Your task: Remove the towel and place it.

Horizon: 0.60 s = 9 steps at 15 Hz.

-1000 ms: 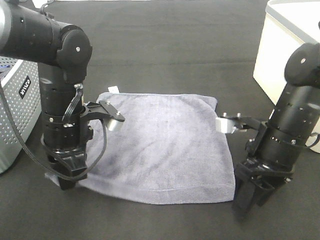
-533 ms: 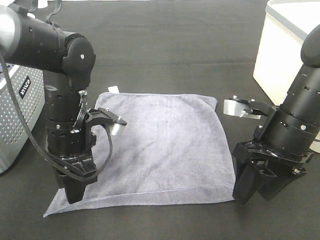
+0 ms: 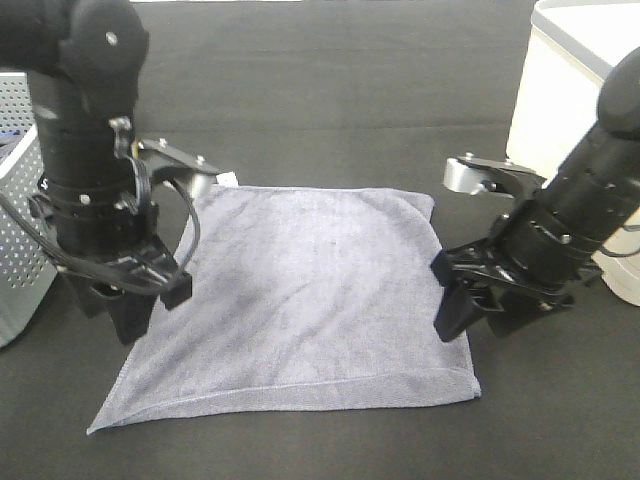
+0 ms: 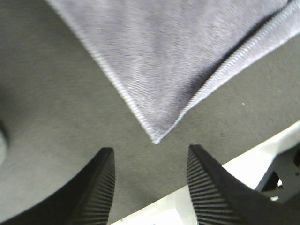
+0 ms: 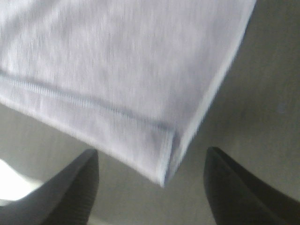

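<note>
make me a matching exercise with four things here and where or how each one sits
Things:
1. towel
2. left gripper
3. right gripper
4. white container

Places and states:
a. open, at the towel's right edge
b. far right of the exterior view, off the towel
c. spread flat on the black table
d. open, at the towel's left edge

Pairs: 1-c, 2-d, 3-a, 4-b
</note>
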Each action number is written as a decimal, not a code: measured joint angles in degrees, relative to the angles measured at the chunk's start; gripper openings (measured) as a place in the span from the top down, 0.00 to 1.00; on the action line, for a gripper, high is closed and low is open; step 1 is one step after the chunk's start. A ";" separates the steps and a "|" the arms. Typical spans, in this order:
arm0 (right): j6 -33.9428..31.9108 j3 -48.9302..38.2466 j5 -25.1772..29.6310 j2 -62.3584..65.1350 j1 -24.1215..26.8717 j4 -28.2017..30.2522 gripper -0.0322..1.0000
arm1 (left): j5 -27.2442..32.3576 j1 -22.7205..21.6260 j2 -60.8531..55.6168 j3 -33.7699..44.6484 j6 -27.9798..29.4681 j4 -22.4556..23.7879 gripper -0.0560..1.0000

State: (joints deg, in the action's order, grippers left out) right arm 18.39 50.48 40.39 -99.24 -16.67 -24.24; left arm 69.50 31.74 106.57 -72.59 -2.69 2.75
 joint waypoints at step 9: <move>-4.87 -4.87 -16.16 -1.43 -7.96 9.28 0.38 | 0.06 -2.98 -2.46 0.00 2.69 3.72 0.51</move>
State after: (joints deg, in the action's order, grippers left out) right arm 13.52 45.61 24.24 -100.67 -24.64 -14.95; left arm 69.56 28.76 104.11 -72.59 0.00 6.47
